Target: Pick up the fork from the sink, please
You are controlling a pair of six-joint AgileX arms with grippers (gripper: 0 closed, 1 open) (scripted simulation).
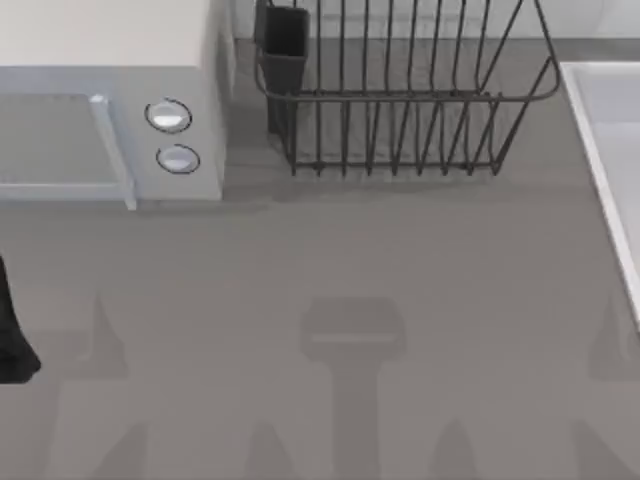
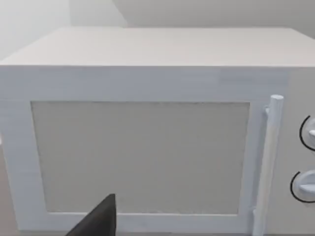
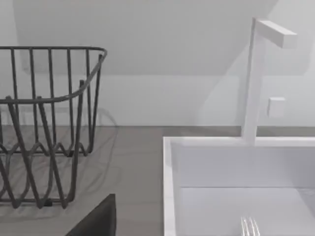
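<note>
Countertop (image 1: 330, 270), grey, seen from above: a white microwave (image 1: 120, 110) with two round knobs (image 1: 168, 116) stands at rear left, cut off by the frame edge; a dark wire dish rack (image 1: 400, 100) stands at rear centre, with a dark cutlery holder (image 1: 284, 45) at its left end. The sink (image 1: 600, 150) shows as a pale rim and part of the basin at the right edge. A black part of the left arm (image 1: 12, 335) enters at the left edge.

Left wrist view: microwave door and vertical handle (image 2: 268, 162); one black fingertip (image 2: 98, 219) of the left gripper, so whether the claw is apart or together cannot be told.

Right wrist view: the rack, the sink with a white faucet (image 3: 256, 73), and the tines of the fork (image 3: 250, 227) lying in the basin, the rest of the fork cut off. One black fingertip (image 3: 98, 219) of the right gripper; its claw state cannot be told.
</note>
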